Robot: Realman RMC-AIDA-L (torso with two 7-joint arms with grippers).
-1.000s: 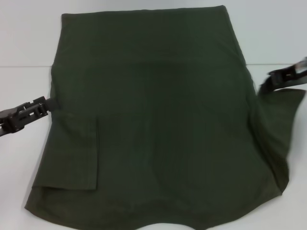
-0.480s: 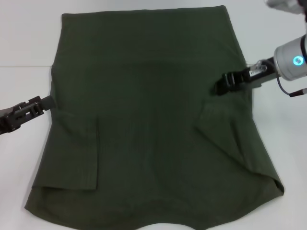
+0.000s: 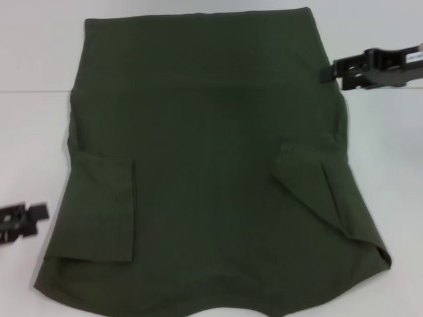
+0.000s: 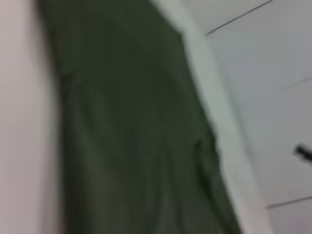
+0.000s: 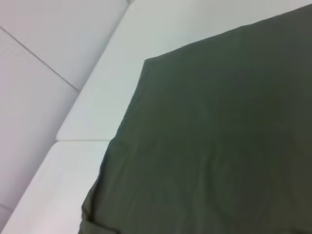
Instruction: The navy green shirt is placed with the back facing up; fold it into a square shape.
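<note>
While the navy green shirt (image 3: 211, 165) is lying flat across the middle of the white table (image 3: 33, 145), back up with both sleeves (image 3: 99, 208) folded inward, the left gripper (image 3: 23, 221) is sitting at lower left and the right gripper (image 3: 344, 71) is hovering at upper right beside the shirt's edge; I cannot tell whether either gripper is open or closed.

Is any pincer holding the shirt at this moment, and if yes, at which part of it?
Neither appears to hold it. The left pincer is off the navy green shirt, beside its left edge. The right pincer reaches its upper right edge; no grip is visible.
</note>
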